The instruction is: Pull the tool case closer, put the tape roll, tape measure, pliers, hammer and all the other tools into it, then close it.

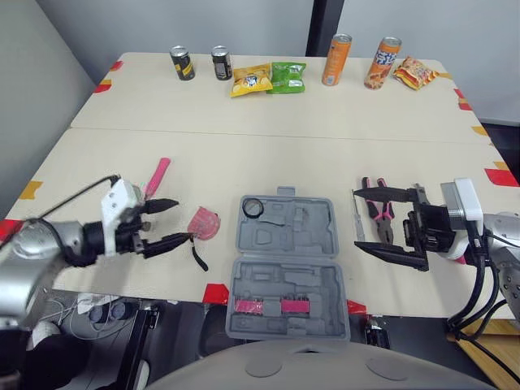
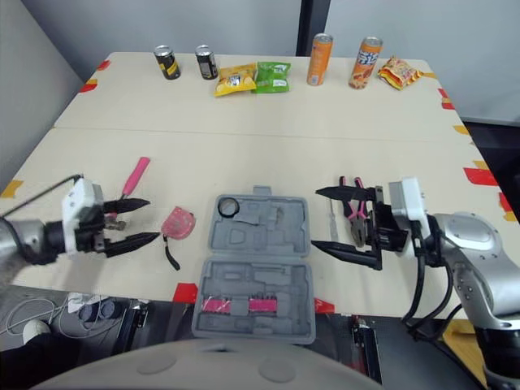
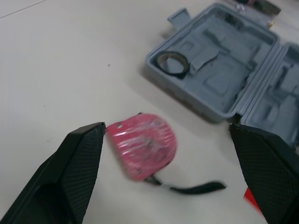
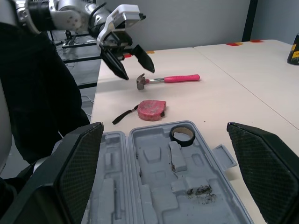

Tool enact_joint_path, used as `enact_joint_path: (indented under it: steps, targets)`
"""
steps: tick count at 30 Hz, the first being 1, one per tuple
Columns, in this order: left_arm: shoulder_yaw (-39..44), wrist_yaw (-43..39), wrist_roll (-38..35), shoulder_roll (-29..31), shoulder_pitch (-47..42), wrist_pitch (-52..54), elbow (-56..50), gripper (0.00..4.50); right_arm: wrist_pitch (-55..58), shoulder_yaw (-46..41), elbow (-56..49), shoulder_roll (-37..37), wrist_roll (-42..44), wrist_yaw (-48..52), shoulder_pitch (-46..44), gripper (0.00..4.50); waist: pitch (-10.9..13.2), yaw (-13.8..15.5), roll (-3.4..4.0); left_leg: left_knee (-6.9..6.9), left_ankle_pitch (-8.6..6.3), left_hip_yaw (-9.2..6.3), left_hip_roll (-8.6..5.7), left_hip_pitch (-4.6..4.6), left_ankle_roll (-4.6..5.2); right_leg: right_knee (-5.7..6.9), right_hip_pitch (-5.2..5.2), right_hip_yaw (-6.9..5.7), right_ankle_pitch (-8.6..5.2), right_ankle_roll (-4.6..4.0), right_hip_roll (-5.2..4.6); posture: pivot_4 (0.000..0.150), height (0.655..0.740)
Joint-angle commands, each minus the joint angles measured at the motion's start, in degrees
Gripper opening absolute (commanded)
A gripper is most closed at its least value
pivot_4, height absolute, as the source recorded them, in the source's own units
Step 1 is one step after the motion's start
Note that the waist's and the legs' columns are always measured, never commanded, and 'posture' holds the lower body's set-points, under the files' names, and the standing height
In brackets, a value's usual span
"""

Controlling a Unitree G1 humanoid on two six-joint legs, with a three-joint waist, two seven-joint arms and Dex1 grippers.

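The big pale tabletop (image 1: 268, 162) held everything. The grey tool case (image 1: 313, 236) lay open and flat near the front edge, in the middle. Its far half had the tape roll in it, and its near half had some pink bits (image 1: 268, 306) in it.

The left tool (image 1: 180, 220) was on the left of the case. Its two black fingers were apart and held nothing. The right tool (image 1: 360, 218) was on the right of the case. Its fingers were wide apart too, with nothing in them.

The hammer (image 4: 173, 78) with the pink handle lay on the tabletop on the far side of the left tool. The pliers (image 1: 380, 213) with pink and black handles lay by the right tool, outside the case. The pink tape measure (image 1: 205, 222) lay between the left tool and the case, with its black strap (image 1: 199, 257) loose beside it. The black tape roll (image 1: 253, 208) sat in the far left corner of the case.
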Motion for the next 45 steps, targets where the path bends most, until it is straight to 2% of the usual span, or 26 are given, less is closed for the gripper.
enact_joint_path:
  steps: [1,3,7,12,17,25,34,37,45]
  targets:
    - [-5.2,-13.2,3.7,4.1,-6.6,-6.9,7.9,4.47,-0.3,-0.8,-2.6,0.4,1.1,-0.6,0.1,4.50,0.0,0.0,0.01,0.00,0.00,0.05,-0.02,0.00,0.00,0.00,-0.02,0.03,0.00,-0.01,-0.02,0.150,0.7400]
    - [-9.8,-18.2,6.6,4.9,-13.2,-10.5,13.2,4.47,-0.4,-1.2,-3.4,0.6,1.1,-1.1,0.7,4.50,0.0,0.3,0.02,0.00,0.00,0.07,-0.03,-0.01,0.00,0.01,-0.02,0.04,-0.01,-0.03,-0.05,0.150,0.7400]
    - [-23.5,-19.7,8.8,5.7,-26.8,-19.4,23.4,4.47,-0.2,-2.2,-6.1,1.0,1.6,-2.7,2.7,4.50,0.0,1.0,0.01,0.09,0.01,0.15,-0.03,-0.06,0.00,0.27,-0.19,0.06,-0.03,-0.08,-0.08,0.150,0.7400]
    - [-39.1,-19.7,12.5,1.5,-41.4,-35.8,40.5,4.47,-0.7,-4.7,-9.2,1.0,2.0,-4.3,6.4,4.50,0.0,1.6,0.03,0.14,0.00,0.23,-0.02,-0.11,-0.01,0.58,-0.39,0.13,-0.12,-0.23,-0.09,0.150,0.7400]
    - [-49.1,-19.7,12.5,-3.3,-49.8,-46.2,52.2,4.47,-0.9,-6.0,-11.6,1.3,1.8,-6.2,9.0,4.50,-0.1,1.9,-0.01,0.17,0.00,0.31,-0.02,-0.16,-0.05,0.70,-0.50,0.19,-0.14,-0.27,-0.09,0.150,0.7400]
    - [-54.9,-19.7,13.1,-10.2,-54.9,-55.3,62.6,4.47,-1.6,-7.1,-14.5,2.1,1.6,-8.3,12.7,4.50,-0.1,2.4,-0.08,0.17,-0.01,0.31,-0.01,-0.17,-0.09,0.74,-0.52,0.20,-0.15,-0.27,-0.10,0.150,0.7400]
    - [-54.5,-19.7,18.6,-15.7,-54.0,-61.6,68.9,4.47,-1.8,-7.4,-15.1,1.6,1.7,-9.2,13.2,4.50,-0.4,2.5,0.02,0.17,-0.02,0.31,-0.01,-0.10,-0.12,0.74,-0.46,0.21,-0.15,-0.27,-0.11,0.150,0.7400]
    - [-52.2,-19.7,20.7,-16.1,-53.1,-63.1,70.3,3.68,-1.7,-7.6,-14.9,1.3,1.9,-9.0,13.0,4.50,-0.6,2.5,0.18,0.17,-0.02,0.31,-0.02,-0.06,-0.12,0.74,-0.41,0.22,-0.15,-0.26,-0.12,0.150,0.7400]
    - [-48.5,-19.7,20.1,-15.1,-49.7,-61.0,68.6,0.81,-1.5,-6.5,-13.1,1.0,1.6,-7.8,11.0,4.50,-1.1,2.6,0.65,0.14,-0.02,0.30,-0.02,0.03,-0.12,0.77,-0.33,0.21,-0.15,-0.24,-0.13,0.150,0.7400]
